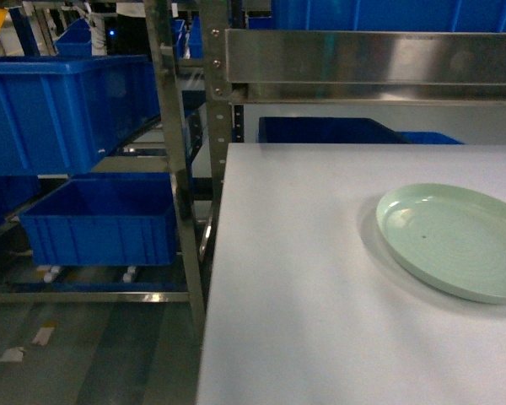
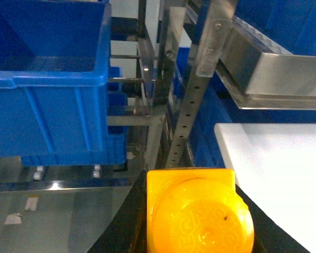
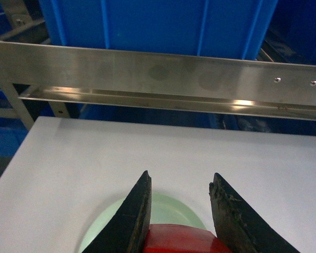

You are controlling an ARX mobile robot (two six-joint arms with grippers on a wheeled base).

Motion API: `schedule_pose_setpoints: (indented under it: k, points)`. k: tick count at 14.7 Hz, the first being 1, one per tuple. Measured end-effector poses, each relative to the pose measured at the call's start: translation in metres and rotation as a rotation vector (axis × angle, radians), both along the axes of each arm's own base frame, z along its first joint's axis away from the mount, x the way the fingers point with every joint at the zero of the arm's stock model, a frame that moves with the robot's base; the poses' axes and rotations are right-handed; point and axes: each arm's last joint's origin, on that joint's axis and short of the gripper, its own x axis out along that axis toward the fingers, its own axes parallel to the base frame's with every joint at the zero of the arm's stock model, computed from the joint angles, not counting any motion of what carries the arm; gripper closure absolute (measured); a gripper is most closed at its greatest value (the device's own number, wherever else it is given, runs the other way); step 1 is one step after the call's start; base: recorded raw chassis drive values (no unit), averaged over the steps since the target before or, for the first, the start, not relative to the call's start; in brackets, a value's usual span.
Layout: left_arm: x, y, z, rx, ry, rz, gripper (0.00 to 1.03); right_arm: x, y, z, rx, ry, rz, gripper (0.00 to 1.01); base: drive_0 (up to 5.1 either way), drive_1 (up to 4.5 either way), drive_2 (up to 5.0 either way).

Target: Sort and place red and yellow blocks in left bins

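Head view shows neither arm — just the white table (image 1: pixel 320 295) with a pale green plate (image 1: pixel 455 240) near its right edge, and the steel rack (image 1: pixel 181 152) to the left of it.

Two blue bins on the rack's left side: upper bin (image 1: pixel 63 105) on the higher level, lower bin (image 1: pixel 101 224) below it on the roller rails. Both look empty as far as their insides show.

Left gripper (image 2: pixel 192 211): the wrist view is filled at the bottom by the yellow block (image 2: pixel 197 216), held between dark fingers (image 2: pixel 121 226) at either side — clamped on it. It hangs off the left edge of the table, over the floor gap beside the rack post, with the upper bin up and to the left in that view. Block is not in either bin.

Right gripper (image 3: pixel 179 200): black fingers (image 3: pixel 131 216) spread either side of the red block (image 3: pixel 181 240), which sits at the bottom edge of the wrist view, over the green plate. Only the block's top is visible, so I cannot tell whether the fingers actually pinch it or just straddle it. Above the table edge runs the steel shelf rail (image 3: pixel 158 79), with another blue crate (image 3: pixel 158 23) behind it.
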Motion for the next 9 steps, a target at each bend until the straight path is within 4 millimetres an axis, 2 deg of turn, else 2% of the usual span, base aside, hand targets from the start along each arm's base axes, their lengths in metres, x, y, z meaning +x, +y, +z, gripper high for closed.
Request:
schedule_pose_setpoints:
  k: [9]
  points:
    - [-0.0001,-0.0005,-0.0001,0.000,0.000,-0.002,0.76,0.0001,0.0001,0.0006,0.000,-0.003,0.001,0.73,-4.9,2.47,2.5]
